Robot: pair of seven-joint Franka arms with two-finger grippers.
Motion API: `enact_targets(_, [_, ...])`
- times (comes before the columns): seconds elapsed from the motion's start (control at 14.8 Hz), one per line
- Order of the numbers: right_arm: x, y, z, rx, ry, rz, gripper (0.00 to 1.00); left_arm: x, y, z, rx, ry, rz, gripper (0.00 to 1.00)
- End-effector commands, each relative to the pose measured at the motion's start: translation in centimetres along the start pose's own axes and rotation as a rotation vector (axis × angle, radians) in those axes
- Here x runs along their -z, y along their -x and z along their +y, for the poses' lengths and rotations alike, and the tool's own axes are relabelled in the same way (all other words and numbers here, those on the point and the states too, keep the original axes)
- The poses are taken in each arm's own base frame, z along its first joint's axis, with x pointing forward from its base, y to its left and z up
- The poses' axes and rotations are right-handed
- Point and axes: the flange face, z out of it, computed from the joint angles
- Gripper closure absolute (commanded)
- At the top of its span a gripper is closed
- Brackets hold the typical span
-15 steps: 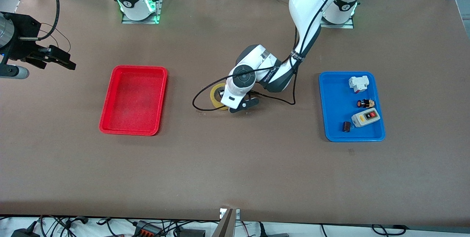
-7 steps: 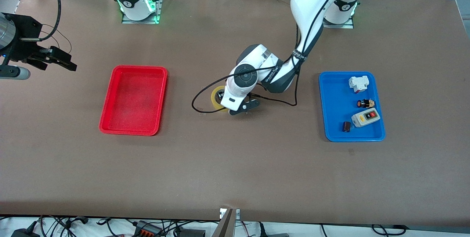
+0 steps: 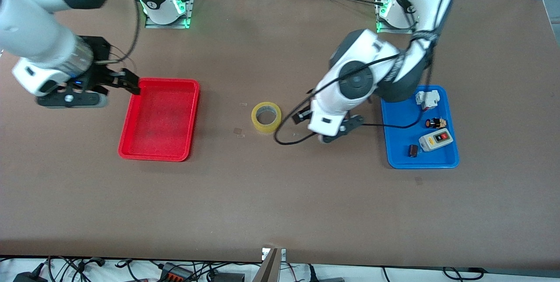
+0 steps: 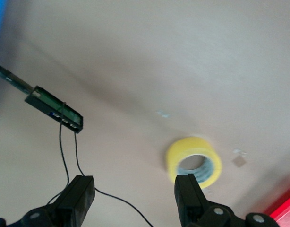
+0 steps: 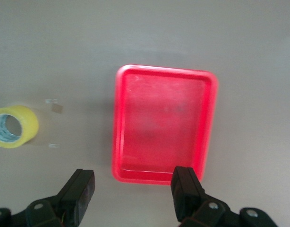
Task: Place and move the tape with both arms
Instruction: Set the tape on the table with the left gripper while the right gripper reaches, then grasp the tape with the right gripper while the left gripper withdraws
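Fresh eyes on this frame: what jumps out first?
The yellow tape lies flat and alone on the bare brown table, between the red tray and the blue tray. The left gripper hangs open beside it, toward the blue tray, holding nothing. The right gripper is open over the red tray's edge.

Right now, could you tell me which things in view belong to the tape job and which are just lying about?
Belongs to the job:
tape, flat on the table between the trays
left gripper, open
right gripper, open

Just lying about:
red tray
blue tray
grey switch box
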Motion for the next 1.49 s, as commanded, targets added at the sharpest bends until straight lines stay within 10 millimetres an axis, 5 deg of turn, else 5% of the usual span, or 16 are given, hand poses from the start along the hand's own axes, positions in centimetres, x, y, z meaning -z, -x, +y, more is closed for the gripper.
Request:
enact_targets(0.0, [-2.2, -0.5, -4.3, -0.011, 0.000, 0.003, 0.05, 5.3, -1.2, -5.7, -0.039, -0.069, -0.019, 0.00])
enact_targets(0.41, [-8.3, -1.0, -12.4, 0.010, 0.006, -0.011, 0.04, 12.0, -6.5, -16.3, -0.095, -0.151, -0.054, 0.00])
enact_targets(0.74, [-16.0, -1.4, -18.5, -0.029, -0.005, -0.031, 0.04, 17.2, -10.5, -25.8, -0.205, -0.102, -0.067, 0.00])
enact_targets(1.08, [-23.1, -0.9, -24.1, -0.026, -0.017, 0.000, 0.04, 19.4, -10.5, -30.7, -0.288, -0.099, -0.016, 0.00])
enact_targets(1.42, [-27.7, 0.8, -28.5, -0.011, -0.026, 0.022, 0.04, 17.0, -9.3, -31.6, -0.358, -0.067, 0.042, 0.00])
